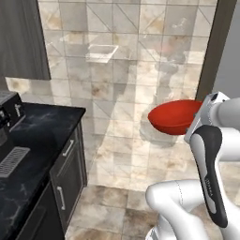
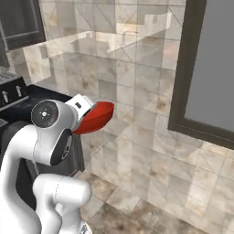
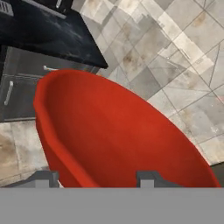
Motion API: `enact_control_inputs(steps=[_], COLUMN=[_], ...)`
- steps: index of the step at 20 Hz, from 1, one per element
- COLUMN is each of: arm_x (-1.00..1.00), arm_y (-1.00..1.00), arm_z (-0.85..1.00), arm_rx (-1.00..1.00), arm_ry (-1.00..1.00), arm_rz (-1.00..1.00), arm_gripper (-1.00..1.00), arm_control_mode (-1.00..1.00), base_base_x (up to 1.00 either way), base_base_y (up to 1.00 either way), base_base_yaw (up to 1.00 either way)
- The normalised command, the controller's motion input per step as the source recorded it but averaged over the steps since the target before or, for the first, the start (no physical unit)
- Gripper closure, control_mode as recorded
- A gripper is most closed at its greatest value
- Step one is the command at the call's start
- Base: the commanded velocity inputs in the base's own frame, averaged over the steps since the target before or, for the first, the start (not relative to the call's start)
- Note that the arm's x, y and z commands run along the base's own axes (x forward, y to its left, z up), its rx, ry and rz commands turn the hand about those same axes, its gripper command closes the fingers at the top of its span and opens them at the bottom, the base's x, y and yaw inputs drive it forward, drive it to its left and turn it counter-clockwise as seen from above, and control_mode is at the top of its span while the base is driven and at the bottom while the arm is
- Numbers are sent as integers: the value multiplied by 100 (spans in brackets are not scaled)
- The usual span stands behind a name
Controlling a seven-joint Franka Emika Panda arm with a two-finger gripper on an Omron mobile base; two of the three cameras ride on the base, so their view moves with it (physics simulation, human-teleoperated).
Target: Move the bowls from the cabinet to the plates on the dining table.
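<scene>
The gripper (image 3: 97,179) holds the red bowl (image 1: 174,116) by its near rim, one finger inside and one outside the wall. The bowl hangs in mid-air over the tiled floor, right of the black counter (image 1: 40,136), well clear of it. No plate or dining table is visible. You should keep the bowl level during transport, swing slowly past the counter edge, and confirm a plate beneath before releasing.
</scene>
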Motion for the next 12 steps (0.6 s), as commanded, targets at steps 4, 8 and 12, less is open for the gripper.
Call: enact_control_inputs(steps=[4, 8, 12], arm_x=[0, 0, 0], arm_y=[0, 0, 0], arm_z=[0, 0, 0], arm_rx=[0, 0, 0], arm_ry=[0, 0, 0], arm_rz=[0, 0, 0], arm_gripper=[100, 100, 100], arm_control_mode=[100, 100, 100], base_base_x=[-44, -41, -41], base_base_y=[-6, -6, -5], base_base_yaw=[-43, -43, -43])
